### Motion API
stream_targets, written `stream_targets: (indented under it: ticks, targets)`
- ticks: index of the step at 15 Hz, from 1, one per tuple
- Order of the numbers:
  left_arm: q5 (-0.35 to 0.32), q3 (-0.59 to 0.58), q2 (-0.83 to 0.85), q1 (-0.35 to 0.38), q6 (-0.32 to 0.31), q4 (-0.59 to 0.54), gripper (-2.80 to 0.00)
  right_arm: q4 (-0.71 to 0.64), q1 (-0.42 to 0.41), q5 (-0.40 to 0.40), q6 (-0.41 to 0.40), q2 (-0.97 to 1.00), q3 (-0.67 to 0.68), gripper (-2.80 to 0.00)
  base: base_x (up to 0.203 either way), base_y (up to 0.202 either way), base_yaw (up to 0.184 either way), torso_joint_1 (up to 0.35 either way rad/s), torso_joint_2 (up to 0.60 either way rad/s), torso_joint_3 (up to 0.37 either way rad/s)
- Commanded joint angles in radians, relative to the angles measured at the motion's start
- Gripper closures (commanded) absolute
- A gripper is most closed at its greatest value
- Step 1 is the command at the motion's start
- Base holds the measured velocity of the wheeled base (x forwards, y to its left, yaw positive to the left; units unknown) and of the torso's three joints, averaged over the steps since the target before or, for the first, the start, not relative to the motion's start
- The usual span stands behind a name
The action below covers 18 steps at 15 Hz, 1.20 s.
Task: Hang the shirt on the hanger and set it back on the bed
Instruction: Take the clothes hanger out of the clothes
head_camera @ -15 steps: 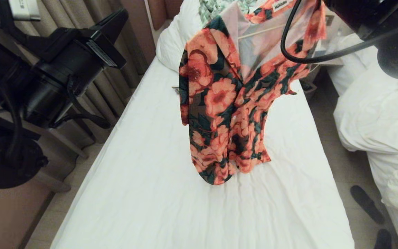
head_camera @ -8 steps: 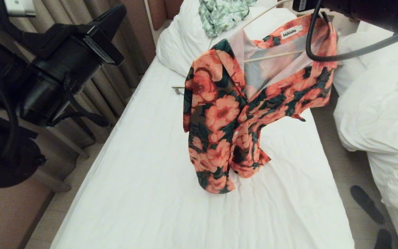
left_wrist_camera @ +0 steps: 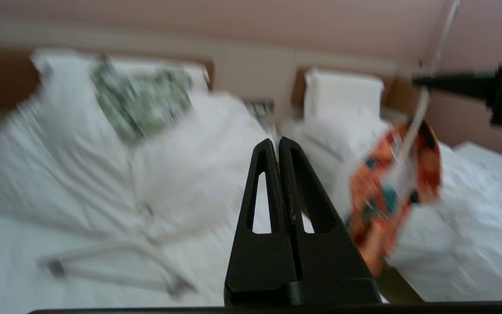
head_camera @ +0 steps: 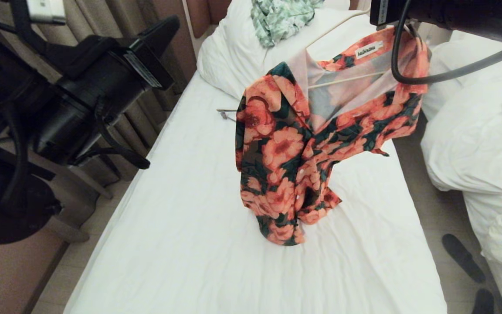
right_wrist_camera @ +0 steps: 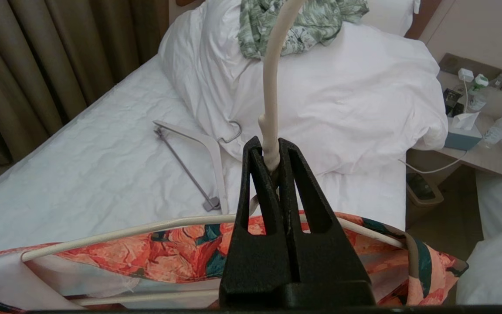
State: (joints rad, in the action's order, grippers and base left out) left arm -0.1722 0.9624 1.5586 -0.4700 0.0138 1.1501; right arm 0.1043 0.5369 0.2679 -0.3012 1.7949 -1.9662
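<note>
**Shirt on hanger, hem on bed**

The floral shirt (head_camera: 292, 144), coral-orange blooms on dark green and brown, is draped over the cream wire hanger (right_wrist_camera: 270, 87) and held tilted above the bed (head_camera: 181, 244). Its collar lies open; white buttons are seen. The lower hem is bunched on the smooth white sheet.
</note>
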Motion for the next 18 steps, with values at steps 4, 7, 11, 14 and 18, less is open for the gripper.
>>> stream_targets:
  ticks: [4, 7, 11, 14, 18]
  targets:
    - [0.388, 0.134, 0.058, -0.315, -0.053, -0.373, 0.0, -0.011, 0.003, 0.034, -0.013, -0.003, -0.002, 0.0, 0.0, 0.0, 0.0, 0.0, 0.0, 0.0]
    - [0.539, 0.208, 0.151, -0.475, 0.001, -0.485, 0.0, -0.014, 0.003, 0.053, -0.013, -0.003, -0.002, 0.0, 0.0, 0.0, 0.0, 0.0, 0.0, 0.0]
    - [0.602, 0.246, 0.196, -0.513, 0.052, -0.515, 0.0, -0.04, -0.002, 0.053, -0.015, -0.006, -0.002, 0.0, 0.0, 0.0, 0.0, 0.0, 0.0, 0.0]
    - [0.601, 0.253, 0.197, -0.524, 0.086, -0.512, -2.8, -0.04, 0.001, 0.053, -0.013, -0.006, 0.0, 0.0, 0.0, 0.0, 0.0, 0.0, 0.0, 0.0]
    - [0.599, 0.259, 0.195, -0.51, 0.101, -0.47, -2.8, -0.044, 0.009, 0.053, -0.013, -0.011, 0.008, 0.0, 0.0, 0.0, 0.0, 0.0, 0.0, 0.0]
